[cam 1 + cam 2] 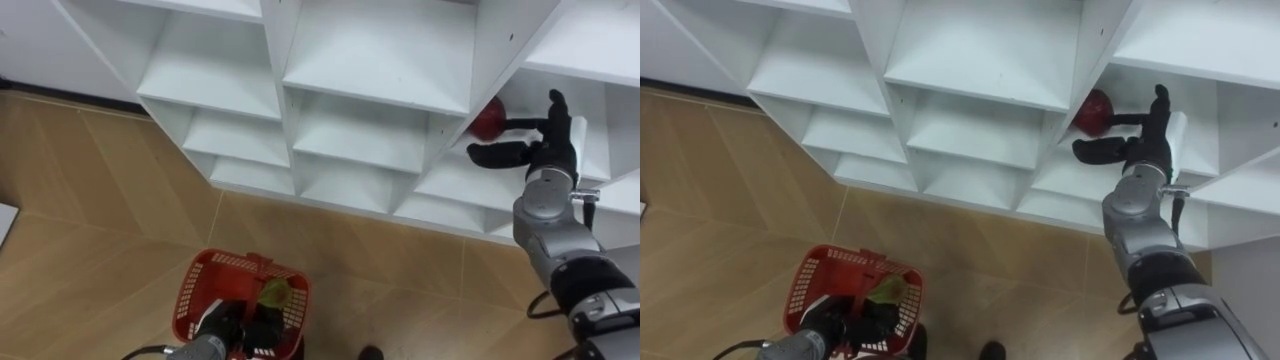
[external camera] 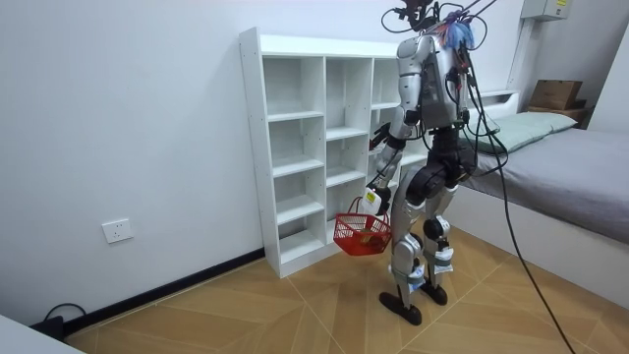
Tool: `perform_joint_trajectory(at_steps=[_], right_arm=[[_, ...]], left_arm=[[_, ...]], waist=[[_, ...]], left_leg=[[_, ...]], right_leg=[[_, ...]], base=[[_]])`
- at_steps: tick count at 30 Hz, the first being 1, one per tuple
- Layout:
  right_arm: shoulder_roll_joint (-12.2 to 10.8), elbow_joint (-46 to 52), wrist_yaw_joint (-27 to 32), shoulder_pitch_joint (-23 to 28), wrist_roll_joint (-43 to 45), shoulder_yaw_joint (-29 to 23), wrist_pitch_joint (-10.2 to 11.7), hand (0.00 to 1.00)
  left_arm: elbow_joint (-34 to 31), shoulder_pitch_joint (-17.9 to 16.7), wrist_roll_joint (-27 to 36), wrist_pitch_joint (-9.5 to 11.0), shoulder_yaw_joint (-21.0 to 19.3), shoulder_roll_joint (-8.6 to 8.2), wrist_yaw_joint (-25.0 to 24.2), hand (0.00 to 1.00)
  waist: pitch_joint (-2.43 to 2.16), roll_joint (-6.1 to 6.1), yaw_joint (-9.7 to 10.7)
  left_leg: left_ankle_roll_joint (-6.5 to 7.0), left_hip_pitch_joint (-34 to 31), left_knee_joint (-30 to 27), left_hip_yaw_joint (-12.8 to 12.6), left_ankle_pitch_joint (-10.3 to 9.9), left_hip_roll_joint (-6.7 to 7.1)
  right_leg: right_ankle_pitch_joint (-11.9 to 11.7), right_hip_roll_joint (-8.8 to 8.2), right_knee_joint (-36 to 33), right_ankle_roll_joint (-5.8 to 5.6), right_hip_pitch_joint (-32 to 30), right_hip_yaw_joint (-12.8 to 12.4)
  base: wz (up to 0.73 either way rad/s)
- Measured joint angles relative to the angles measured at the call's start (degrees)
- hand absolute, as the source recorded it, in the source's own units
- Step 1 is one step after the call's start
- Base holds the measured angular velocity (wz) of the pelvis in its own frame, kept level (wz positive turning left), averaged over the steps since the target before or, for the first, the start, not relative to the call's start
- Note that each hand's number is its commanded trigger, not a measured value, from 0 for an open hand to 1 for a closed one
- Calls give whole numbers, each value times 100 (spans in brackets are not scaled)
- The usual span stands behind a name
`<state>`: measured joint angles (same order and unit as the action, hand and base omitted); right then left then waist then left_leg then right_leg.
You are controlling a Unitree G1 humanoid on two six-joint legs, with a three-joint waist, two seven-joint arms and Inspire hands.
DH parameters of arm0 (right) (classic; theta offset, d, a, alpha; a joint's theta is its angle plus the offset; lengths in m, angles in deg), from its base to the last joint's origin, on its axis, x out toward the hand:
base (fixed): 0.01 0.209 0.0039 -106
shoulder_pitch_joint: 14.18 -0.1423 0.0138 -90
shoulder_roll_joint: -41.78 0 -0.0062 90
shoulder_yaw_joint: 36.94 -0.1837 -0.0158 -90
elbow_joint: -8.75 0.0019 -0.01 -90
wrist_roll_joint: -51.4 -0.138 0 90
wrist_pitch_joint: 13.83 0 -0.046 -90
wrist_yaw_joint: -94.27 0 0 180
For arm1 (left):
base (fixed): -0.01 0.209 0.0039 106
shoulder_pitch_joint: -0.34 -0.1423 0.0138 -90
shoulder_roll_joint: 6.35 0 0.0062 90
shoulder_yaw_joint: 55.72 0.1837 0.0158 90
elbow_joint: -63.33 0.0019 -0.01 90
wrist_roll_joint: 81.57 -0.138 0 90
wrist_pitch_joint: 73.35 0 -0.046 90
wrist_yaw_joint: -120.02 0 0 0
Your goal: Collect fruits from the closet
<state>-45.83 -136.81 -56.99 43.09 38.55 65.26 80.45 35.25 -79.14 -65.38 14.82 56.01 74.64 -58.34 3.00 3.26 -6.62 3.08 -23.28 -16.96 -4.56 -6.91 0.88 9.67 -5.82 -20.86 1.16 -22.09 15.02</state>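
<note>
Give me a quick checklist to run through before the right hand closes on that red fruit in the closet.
1. Right hand open: ok, fingers spread.
2. Hand at the red fruit: ok, it is inside the same compartment, just right of the fruit.
3. Fingers around the fruit: not ok, one finger reaches towards it; whether it touches, cannot tell.
4. Fruit unobstructed: ok, it lies alone against the compartment's left wall in the white closet.
5. Red basket secured: ok, it hangs from the left hand, low in front of the closet.
6. Space in the basket: ok, a green fruit lies in it with room beside it.
</note>
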Motion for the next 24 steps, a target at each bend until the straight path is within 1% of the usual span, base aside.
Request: perform_joint_trajectory(at_steps=[16,19,22,24], right_arm=[[-4,71,5,0,-48,-1,-4,0],[-4,147,2,0,-383,-2,-4,0],[-16,198,-2,-4,-1034,-32,-4,0],[-94,256,-72,-4,-1588,-183,-6,0]], left_arm=[[-8,2,-1,1,-4,1,48,100],[2,14,-1,2,-9,4,53,100],[4,-8,1,2,-6,-9,52,100],[4,-30,2,1,-6,-25,51,100]], waist=[[2,6,5],[0,8,8],[0,8,13],[0,8,33]], left_leg=[[-5,5,66,-13,3,2],[-5,6,50,-12,4,2],[-4,27,23,-12,4,6],[2,30,11,-6,8,12]], right_leg=[[1,2,9,-1,-26,-20],[1,-1,7,-1,-18,-16],[2,-8,0,-3,12,-18],[3,-12,1,-4,27,-18]], base=[[0],[0],[0],[0]])
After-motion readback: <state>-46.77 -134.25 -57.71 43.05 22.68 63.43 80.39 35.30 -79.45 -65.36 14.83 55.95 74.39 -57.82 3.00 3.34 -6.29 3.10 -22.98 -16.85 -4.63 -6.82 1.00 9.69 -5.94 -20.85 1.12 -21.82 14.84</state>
